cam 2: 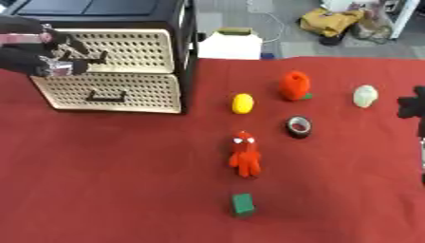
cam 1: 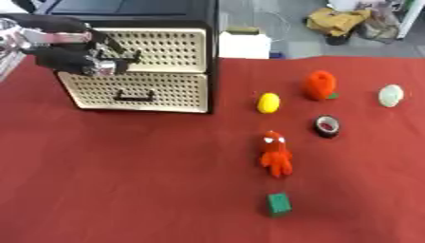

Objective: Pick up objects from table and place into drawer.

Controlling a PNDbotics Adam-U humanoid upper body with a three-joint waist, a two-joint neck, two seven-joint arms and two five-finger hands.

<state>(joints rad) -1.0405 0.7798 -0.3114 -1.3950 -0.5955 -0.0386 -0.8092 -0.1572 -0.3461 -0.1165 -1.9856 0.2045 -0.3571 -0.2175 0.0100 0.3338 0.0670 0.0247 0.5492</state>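
Left eye view
Table: red cloth (cam 1: 124,180) is covering the surface, with grey floor and a yellow bag (cam 1: 336,20) lying beyond the far edge.
Cabinet: black cabinet (cam 1: 145,57) is standing at the far left, holding two cream perforated drawers, both sitting closed.
Upper drawer: top drawer (cam 1: 170,47) is carrying a dark handle by the left hand.
Lower drawer: bottom drawer (cam 1: 137,92) is showing its black handle, untouched.
Left hand: left hand (cam 1: 70,52) is hanging in front of the upper drawer's left part, fingers curling at the handle; whether they are actually gripping it, I cannot tell.
Lemon: yellow lemon (cam 1: 268,103) is lying just right of the cabinet.
Orange toy: orange toy (cam 1: 318,85) is sitting further back and right of the lemon.
Pale egg: pale egg (cam 1: 391,95) is resting near the right edge.
Tape: dark tape roll (cam 1: 327,126) is lying in front of the orange toy.
Red figure: red figure (cam 1: 275,154) is lying below the lemon.
Green block: green block (cam 1: 278,203) is sitting nearest the camera, in line with the figure.

Right eye view
Right hand: right hand (cam 2: 411,107) is showing only as a black shape at the right edge, beside the egg; its fingers cannot be made out.
White box: white box (cam 2: 229,45) is sitting just behind the table's far edge, right of the cabinet.
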